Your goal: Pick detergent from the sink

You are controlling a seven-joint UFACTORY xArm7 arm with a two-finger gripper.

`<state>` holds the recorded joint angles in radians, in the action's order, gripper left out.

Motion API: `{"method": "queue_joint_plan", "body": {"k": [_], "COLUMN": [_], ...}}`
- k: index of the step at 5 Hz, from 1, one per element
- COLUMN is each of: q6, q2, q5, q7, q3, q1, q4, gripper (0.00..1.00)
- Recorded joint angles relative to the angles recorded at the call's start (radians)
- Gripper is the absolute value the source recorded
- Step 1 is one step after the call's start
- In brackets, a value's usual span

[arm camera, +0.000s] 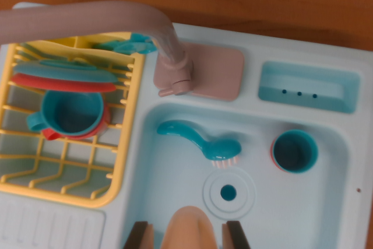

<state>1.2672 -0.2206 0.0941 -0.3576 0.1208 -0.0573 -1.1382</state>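
The detergent (189,228) is a peach, rounded bottle, blurred and close to the camera at the bottom edge of the wrist view. It hangs over the near part of the pale blue sink (175,185). My gripper (189,227) has one dark finger on each side of it, and the pads (148,234) press against the bottle's sides, so it is shut on the bottle. The bottle's lower part is out of frame.
In the basin lie a teal brush (198,141) with pink bristles, a teal cup (294,151) and the round drain (228,192). A grey-pink faucet (169,51) arches over the back. A yellow dish rack (125,144) with plates and a teal cup stands at the left. A soap tray (308,87) sits at the back right.
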Motion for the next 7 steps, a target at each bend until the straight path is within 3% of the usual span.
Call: {"method": "queue_joint_plan", "body": {"k": [1,2,3,4,5,6,7], "q6": [0.000,0.035,0.035,0.068,0.068,0.098,0.098], "q2": [0.000,-0.010,-0.010,-0.020,-0.020,-0.029,-0.029], "q5": [0.0000,-0.0046,-0.0046,-0.0089,-0.0089,-0.0128,-0.0128], "q7": [0.000,0.006,0.006,0.011,0.011,0.016,0.016], "q3": [0.000,0.000,0.000,-0.001,-0.001,-0.001,-0.001], "q1": [0.0000,-0.0006,-0.0006,-0.0011,-0.0011,-0.0016,-0.0016], "q4": [0.000,-0.025,-0.025,-0.049,-0.049,-0.070,-0.070], "gripper": [1.00,1.00,1.00,1.00,1.00,1.00,1.00]}}
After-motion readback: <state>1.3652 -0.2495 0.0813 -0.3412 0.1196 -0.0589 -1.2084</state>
